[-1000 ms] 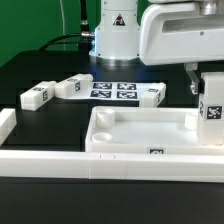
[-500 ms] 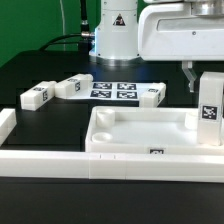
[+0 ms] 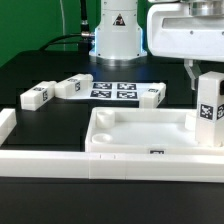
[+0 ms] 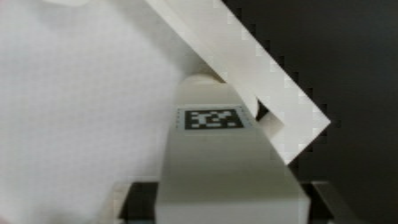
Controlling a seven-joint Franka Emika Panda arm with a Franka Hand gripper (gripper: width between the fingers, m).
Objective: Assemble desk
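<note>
The gripper [image 3: 205,76] is clamped on the held leg block [image 3: 210,108], a smooth white rectangular bar standing upright with a black-and-white square tag [image 4: 215,118] on its face. The wrist view shows the block pinched between two dark fingers [image 4: 135,203]. Its lower end meets the tabletop [image 3: 140,147] at the near corner on the exterior view's right. It seems to sit in the corner recess, though the rim hides the contact. The tabletop is a wide, shallow, matte plastic tray with raised edges. Three loose leg blocks [image 3: 38,95] [image 3: 72,87] [image 3: 150,95] lie flat on the black table [image 3: 50,120] beyond it, around the marker board [image 3: 113,90]. A long low border wall [image 3: 90,165] runs in front.
</note>
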